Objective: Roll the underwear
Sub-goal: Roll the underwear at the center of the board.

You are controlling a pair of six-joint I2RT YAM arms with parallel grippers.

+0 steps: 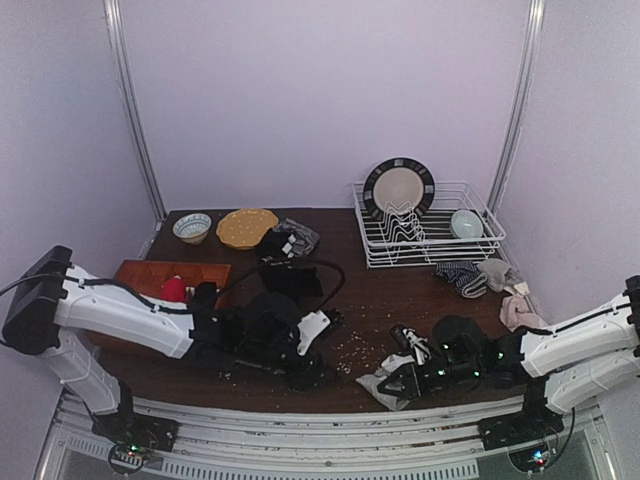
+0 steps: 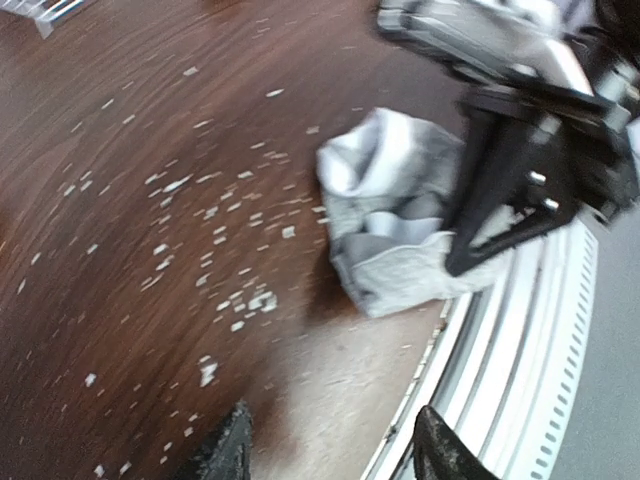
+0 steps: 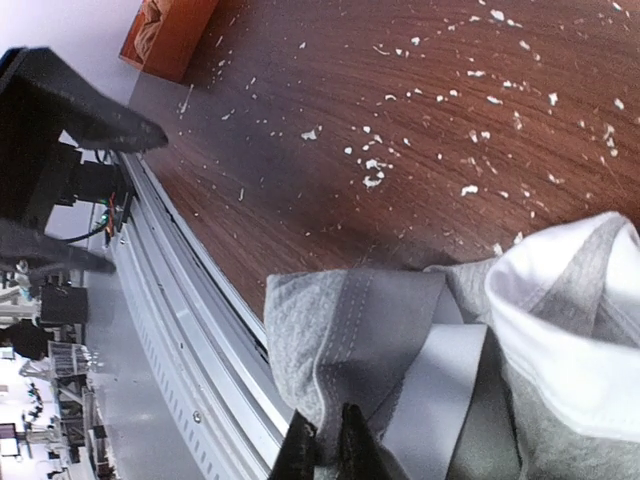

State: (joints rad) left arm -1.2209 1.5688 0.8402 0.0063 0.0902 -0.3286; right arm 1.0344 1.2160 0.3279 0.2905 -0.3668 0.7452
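Now gripping the light grey underwear (image 3: pixel 360 330) at the table's (image 3: pixel 450 130) near edge.
The right gripper (image 3: pixel 325 445) is pinching its hem; the left gripper (image 2: pixel 330 450) is hovering parted and empty; tight, even turns are looking wisest.

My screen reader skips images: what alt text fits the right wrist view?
The right gripper pinches the edge of crumpled light grey underwear at the near edge of a dark wooden table strewn with pale crumbs.
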